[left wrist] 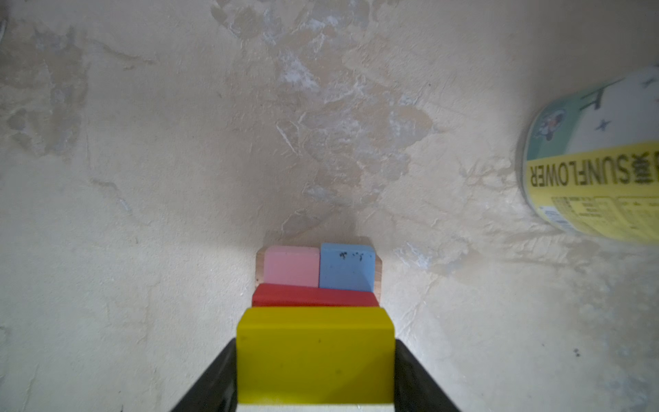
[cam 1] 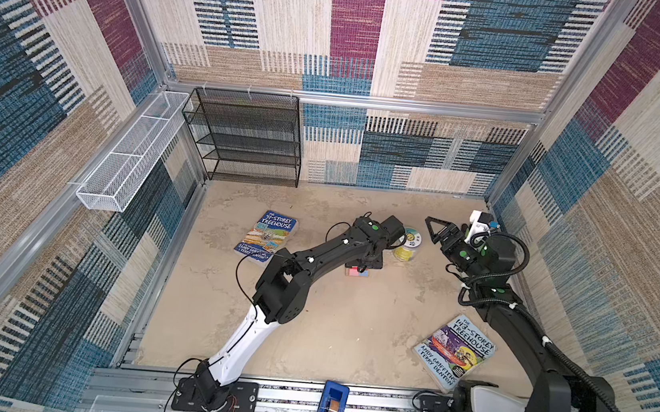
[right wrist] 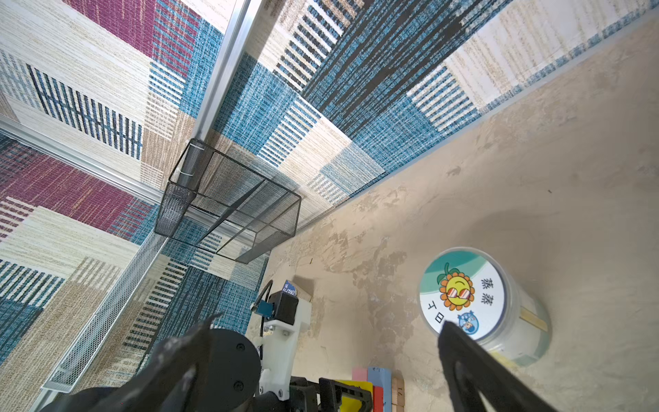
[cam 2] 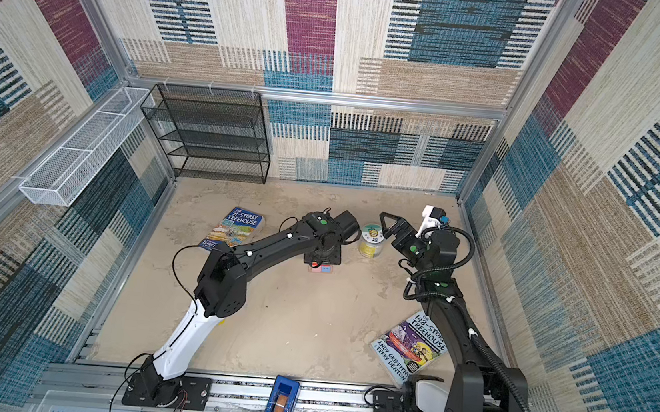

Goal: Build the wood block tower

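Tower (cam 1: 356,271) partway up
Left gripper (left wrist: 315,346) clamps the yellow block (left wrist: 315,360) just above the red block (left wrist: 313,298), pink block (left wrist: 290,265) and blue block (left wrist: 347,265) beneath (right gripper (right wrist: 328,321) spread, idle); release and topping likely remain.

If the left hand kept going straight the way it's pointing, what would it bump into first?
The red block, right beneath the yellow block that the left hand holds; those two blocks may already be touching.
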Controlling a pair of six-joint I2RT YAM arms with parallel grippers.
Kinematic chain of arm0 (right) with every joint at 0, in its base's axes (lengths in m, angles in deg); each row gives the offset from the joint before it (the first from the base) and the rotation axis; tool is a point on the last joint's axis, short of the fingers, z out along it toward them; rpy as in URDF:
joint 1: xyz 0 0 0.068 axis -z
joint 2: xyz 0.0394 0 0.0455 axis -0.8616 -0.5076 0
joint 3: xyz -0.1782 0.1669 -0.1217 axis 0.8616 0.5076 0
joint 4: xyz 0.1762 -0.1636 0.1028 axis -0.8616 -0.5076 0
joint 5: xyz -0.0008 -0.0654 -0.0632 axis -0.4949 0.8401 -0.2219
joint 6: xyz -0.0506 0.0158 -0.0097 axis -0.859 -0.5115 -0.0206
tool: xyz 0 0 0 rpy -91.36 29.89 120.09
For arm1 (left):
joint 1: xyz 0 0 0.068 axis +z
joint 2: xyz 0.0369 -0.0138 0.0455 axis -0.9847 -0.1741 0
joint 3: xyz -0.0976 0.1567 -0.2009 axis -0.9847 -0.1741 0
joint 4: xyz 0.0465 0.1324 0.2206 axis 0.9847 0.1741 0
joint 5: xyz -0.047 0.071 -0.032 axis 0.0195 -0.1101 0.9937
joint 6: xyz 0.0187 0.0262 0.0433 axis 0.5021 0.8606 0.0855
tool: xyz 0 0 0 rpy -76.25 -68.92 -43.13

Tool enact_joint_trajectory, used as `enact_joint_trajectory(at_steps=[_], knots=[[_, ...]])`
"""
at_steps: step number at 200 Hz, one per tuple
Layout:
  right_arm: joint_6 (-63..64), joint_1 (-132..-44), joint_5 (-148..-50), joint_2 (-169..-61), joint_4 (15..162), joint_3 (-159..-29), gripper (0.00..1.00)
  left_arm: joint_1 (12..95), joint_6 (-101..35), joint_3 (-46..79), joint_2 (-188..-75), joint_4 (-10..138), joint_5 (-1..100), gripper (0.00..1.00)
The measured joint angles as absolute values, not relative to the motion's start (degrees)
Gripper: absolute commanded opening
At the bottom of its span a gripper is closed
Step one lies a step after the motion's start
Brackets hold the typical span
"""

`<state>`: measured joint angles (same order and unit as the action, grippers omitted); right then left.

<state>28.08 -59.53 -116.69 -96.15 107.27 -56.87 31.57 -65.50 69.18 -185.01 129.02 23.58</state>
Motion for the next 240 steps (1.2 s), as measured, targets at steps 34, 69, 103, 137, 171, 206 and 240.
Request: enact_joint_trajectory(at_steps=[34, 69, 103, 137, 171, 206, 240], knots=[[28.10, -59.53, -116.69, -96.15, 107.27, -56.87, 1.00, 31.44, -65.22, 69.29, -185.10, 129.02, 23.51, 0.69], [28.10, -59.53, -116.69, -96.15, 107.27, -56.87, 1.00, 31.44, -65.22, 69.29, -185.10, 129.02, 22.85, 0.69], [28.10, -59.53, -116.69, -96.15, 107.27, -56.87, 1.00, 31.44, -65.22, 69.25, -185.10, 128.99, 22.46, 0.70], [28.12, -59.53, -116.69, -96.09, 107.27, -56.87, 1.00, 31.44, -65.22, 68.94, -185.10, 129.02, 22.33, 0.70], [28.12, -59.53, -116.69, -96.04, 107.27, -56.87, 1.00, 31.44, -65.20, 68.94, -185.10, 129.02, 22.31, 0.69], [28.12, -59.53, -116.69, -95.87, 107.27, -56.85, 1.00, 31.44, -65.20, 69.03, -185.10, 129.02, 22.31, 0.69], [28.12, -59.53, -116.69, -95.78, 107.27, -56.85, 1.00, 31.46, -65.18, 69.05, -185.10, 129.02, 22.31, 0.68]])
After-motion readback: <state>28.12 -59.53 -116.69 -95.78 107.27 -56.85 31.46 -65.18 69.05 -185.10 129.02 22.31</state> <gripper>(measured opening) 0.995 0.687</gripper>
